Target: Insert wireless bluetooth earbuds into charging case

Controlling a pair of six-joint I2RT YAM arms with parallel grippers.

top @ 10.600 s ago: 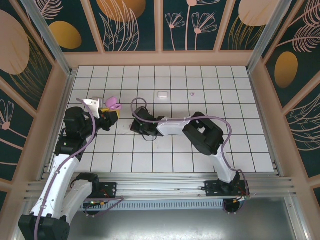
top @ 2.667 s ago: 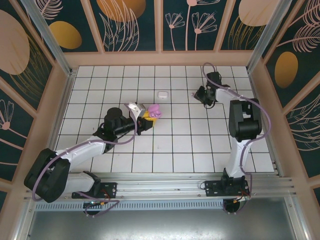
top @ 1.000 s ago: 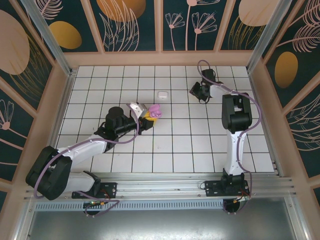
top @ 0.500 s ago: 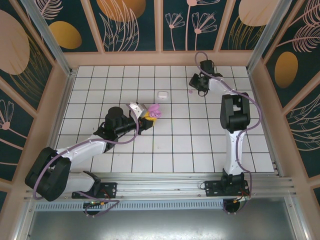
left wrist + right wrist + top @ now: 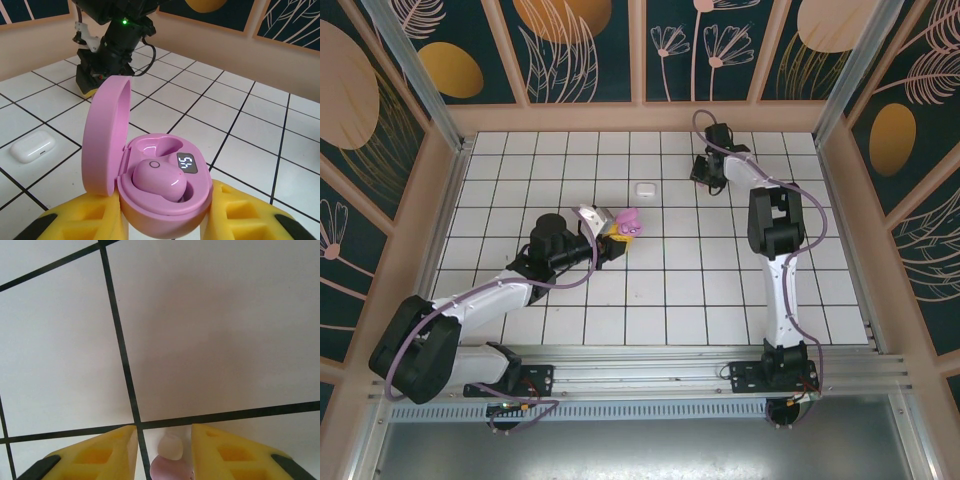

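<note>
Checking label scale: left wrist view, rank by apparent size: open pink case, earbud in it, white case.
1. open pink case
2. earbud and white case: look alike; earbud is nearer the camera, so unranked.

The left arm (image 5: 490,295) and the right arm (image 5: 782,300) had white link shells and black joint housings. A thin purple cable (image 5: 698,120) ran along each arm. The fingers (image 5: 240,220) were yellow blocks with moulded recesses and black outer corners. A small green light (image 5: 123,21) glowed on the black wrist of the right arm.

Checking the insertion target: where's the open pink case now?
Top view, left of centre: pink case clamped in the left gripper, lid up, just near-side of the white case.
</note>
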